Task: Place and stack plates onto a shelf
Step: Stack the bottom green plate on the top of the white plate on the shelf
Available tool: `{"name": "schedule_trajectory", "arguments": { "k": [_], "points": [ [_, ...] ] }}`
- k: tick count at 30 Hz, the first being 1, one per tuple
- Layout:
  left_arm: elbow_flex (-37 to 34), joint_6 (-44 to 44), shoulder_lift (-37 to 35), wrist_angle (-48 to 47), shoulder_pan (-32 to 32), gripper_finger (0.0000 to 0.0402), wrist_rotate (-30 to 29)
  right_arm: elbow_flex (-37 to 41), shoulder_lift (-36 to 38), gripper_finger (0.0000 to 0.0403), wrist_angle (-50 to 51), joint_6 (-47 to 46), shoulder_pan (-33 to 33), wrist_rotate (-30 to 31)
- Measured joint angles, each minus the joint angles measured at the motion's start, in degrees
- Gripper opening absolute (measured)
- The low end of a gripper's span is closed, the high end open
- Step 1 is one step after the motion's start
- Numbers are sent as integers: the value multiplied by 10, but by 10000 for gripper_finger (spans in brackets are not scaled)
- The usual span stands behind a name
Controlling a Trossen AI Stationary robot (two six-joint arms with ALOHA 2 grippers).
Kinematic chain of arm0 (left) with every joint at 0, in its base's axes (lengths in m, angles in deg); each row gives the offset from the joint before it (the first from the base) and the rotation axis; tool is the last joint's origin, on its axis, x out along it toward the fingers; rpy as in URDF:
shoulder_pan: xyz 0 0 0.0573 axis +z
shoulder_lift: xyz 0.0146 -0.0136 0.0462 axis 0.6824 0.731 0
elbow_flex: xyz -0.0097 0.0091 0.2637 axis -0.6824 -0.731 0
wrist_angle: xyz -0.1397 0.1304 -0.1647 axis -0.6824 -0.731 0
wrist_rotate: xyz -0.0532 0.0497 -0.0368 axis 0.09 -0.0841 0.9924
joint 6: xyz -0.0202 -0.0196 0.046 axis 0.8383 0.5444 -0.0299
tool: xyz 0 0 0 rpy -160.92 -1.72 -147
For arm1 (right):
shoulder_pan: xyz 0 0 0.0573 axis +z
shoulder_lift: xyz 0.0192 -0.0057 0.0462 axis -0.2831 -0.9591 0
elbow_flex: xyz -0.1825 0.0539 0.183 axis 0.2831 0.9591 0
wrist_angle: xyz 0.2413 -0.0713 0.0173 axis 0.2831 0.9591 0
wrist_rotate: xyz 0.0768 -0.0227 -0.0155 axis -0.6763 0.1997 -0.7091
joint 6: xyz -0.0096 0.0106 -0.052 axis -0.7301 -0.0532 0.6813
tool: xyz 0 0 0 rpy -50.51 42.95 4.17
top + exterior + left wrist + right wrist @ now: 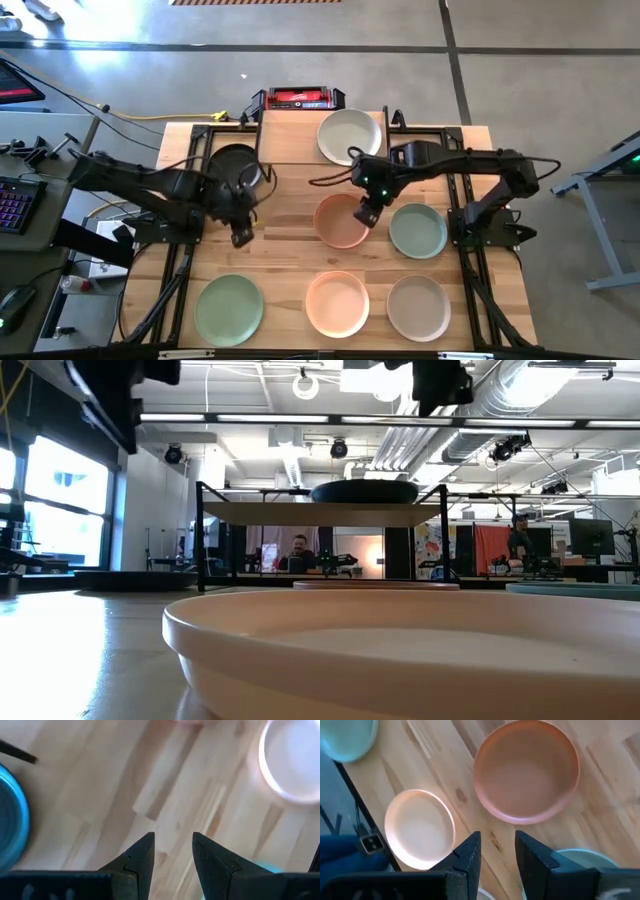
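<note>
The shelf (290, 135) stands at the table's far middle, and a cream-white plate (350, 135) lies on its wooden top. A black plate (233, 163) lies left of it. In the middle row are a peach-pink plate (338, 222) and a pale green plate (417, 230). Along the near edge lie a pale green plate (229, 308), a peach-pink plate (337, 303) and a beige plate (418, 307). My left gripper (240, 237) (173, 855) hangs open over bare wood near the black plate. My right gripper (366, 215) (497, 855) hangs open above the right rim of the middle peach-pink plate (527, 770).
A red-and-black device (298, 97) sits beyond the shelf's far side. Black frame rails (470, 270) run along the table's left and right sides. Bare wood lies between the middle row and the near row. People sit in the room behind the table (297, 550).
</note>
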Motion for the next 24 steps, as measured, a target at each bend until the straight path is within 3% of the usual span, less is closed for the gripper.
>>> {"name": "schedule_trajectory", "arguments": {
  "k": [11, 18, 24],
  "points": [
    [-63, 23, 3, 21, -136, 122, 15, 0, 0, 99, -4, -124, 72, 82],
    [-118, 52, 4, 111, -216, 122, 14, 0, -2, 99, -18, -159, 108, 137],
    [-166, 99, 7, 194, -268, 122, 13, 0, -2, 99, -31, -168, 123, 143]
  ]
}}
